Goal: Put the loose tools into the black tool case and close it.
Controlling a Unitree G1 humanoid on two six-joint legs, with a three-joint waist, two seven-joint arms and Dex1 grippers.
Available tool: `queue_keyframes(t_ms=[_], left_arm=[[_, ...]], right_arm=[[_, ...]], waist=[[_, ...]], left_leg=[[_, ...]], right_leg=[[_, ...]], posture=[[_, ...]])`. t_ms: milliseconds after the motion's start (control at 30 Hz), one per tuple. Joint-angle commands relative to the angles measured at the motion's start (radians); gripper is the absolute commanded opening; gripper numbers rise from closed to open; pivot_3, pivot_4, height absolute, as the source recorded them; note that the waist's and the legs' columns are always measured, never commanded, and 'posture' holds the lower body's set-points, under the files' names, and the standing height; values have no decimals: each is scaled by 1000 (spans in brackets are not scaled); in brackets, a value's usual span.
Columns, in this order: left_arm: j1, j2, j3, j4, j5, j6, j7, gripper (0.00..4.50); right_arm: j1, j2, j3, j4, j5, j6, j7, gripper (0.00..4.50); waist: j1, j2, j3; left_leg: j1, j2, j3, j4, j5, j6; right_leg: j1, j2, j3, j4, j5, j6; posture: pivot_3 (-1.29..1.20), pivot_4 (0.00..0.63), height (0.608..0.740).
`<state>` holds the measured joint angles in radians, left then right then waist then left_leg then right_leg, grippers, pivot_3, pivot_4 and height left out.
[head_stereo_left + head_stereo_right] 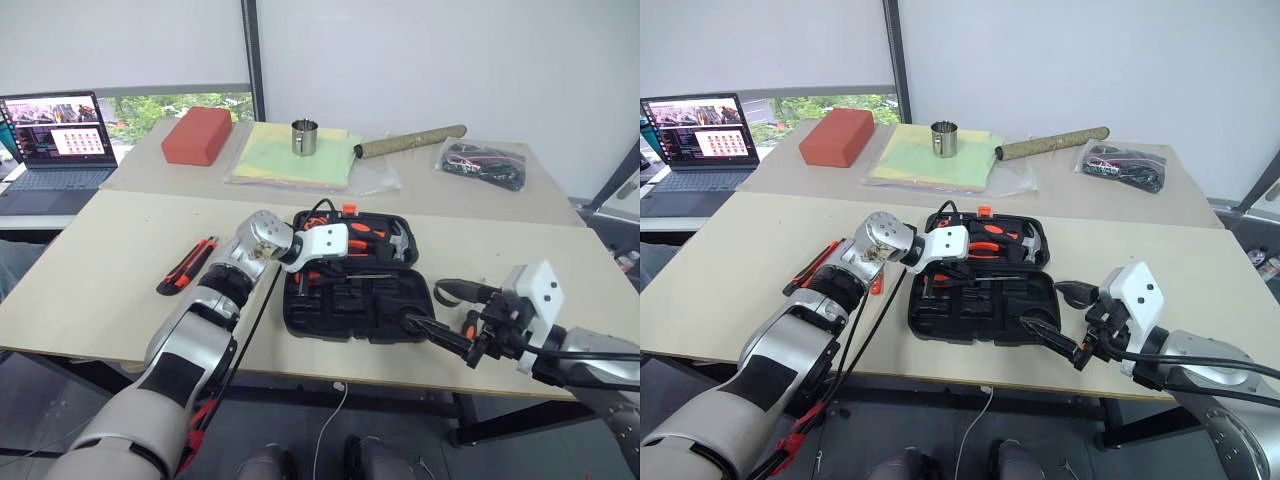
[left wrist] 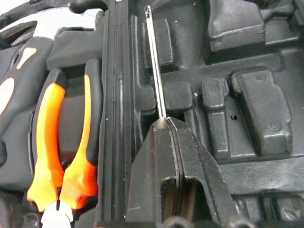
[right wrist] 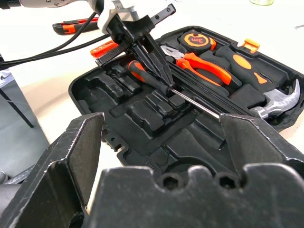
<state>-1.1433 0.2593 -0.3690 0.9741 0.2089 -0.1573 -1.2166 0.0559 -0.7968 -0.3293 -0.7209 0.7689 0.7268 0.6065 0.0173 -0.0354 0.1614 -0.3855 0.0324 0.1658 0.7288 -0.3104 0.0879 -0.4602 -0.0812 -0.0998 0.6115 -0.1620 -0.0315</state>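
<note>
Pinching screwdriver (image 3: pixel 156 81) shaft over open tool case (image 1: pixel 330 318), left hand (image 2: pixel 167 124); right hand (image 1: pixel 440 312) spread.

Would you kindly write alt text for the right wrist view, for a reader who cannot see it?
The left gripper, shut on a screwdriver, holds it over the moulded recesses of the open black tool case. Orange-handled pliers, a tape measure and a hammer sit in the case's other half. The right gripper's open fingers frame the foreground.
</note>
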Motion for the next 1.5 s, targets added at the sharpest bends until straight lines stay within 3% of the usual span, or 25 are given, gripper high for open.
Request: queue_keyframes(t_ms=[33, 167, 533, 667, 800, 900, 967, 1033, 1067, 1200, 1467, 1500], left_arm=[[8, 8, 7, 24, 6, 18, 12, 31], [4, 26, 26, 16, -10, 35, -5, 31], [-14, -15, -64, 124, 102, -38, 89, 31], [-35, 2, 42, 77, -22, -1, 9, 31], [42, 90, 218, -236, -270, 192, -153, 1500], [142, 179, 263, -513, -395, 437, -223, 2654], [196, 236, 283, -668, -500, 623, -270, 3415], [241, 270, 302, -775, -578, 722, -284, 4250], [260, 288, 309, -819, -617, 769, -294, 4465], [312, 355, 298, -932, -695, 862, -327, 4465], [338, 403, 239, -969, -664, 788, -306, 4465], [335, 403, 236, -965, -660, 784, -300, 4500]], right_arm=[[17, 1, -50, -22, -7, -15, -18, 4500], [55, 6, -83, -21, -3, -20, -20, 4500], [39, 20, -76, -16, 11, -15, -35, 4500], [47, 24, -95, -17, -3, -3, -62, 4500], [105, 50, -176, -39, -19, 64, -190, 4500], [155, 113, -216, -80, -19, 133, -325, 4500], [176, 177, -205, -104, -44, 171, -431, 4500], [175, 243, -171, -105, -70, 195, -515, 4500], [172, 272, -142, -98, -93, 200, -547, 4500], [148, 355, -36, -46, -177, 201, -626, 4500], [51, 462, 77, 128, -294, 162, -667, 4500], [46, 469, 86, 140, -306, 157, -664, 3973]], waist=[[0, 0, 0], [-3, 0, 0], [-4, 4, -3], [-5, 4, -3], [-11, 4, -3], [-13, 4, -3], [-12, 5, -4], [-10, 5, -4], [-7, 6, -4], [-10, 6, -4], [-12, 7, -3], [-13, 7, -3]], left_leg=[[0, 0, 0, 0, -2, 3], [0, 0, 0, 0, -1, 3], [3, 0, 0, 0, -2, 3], [3, 0, 0, 0, -2, 3], [-3, 0, 0, 0, 3, -4], [-6, 1, 0, 0, 6, -10], [-4, 1, 0, -1, 6, -12], [-3, 1, 1, -1, 6, -13], [-3, 0, 0, -1, 6, -13], [-3, 0, 0, -1, 6, -15], [3, 0, -1, -1, 7, -20], [3, 0, -1, -1, 8, -18]], right_leg=[[0, 0, 0, 0, 0, 0], [0, 0, 0, 1, 0, 0], [2, 0, 1, 1, 0, 0], [2, -1, 2, 1, 0, 1], [-5, 0, 2, 3, 0, 0], [-10, 2, 3, 7, -1, -5], [-11, 2, 4, 13, -3, -9], [-11, 3, 5, 15, -9, -3], [-11, 2, 4, 15, -10, -2], [-10, 2, 7, 16, -11, -2], [-6, 5, 14, 19, -13, -4], [-6, 6, 14, 19, -12, -4]], posture=[[0, 150, 740], [0, 150, 740], [0, 150, 740], [0, 150, 740], [0, 150, 740], [0, 150, 740], [0, 150, 740], [0, 150, 740], [0, 150, 740], [0, 150, 740], [0, 150, 740], [0, 150, 740]])
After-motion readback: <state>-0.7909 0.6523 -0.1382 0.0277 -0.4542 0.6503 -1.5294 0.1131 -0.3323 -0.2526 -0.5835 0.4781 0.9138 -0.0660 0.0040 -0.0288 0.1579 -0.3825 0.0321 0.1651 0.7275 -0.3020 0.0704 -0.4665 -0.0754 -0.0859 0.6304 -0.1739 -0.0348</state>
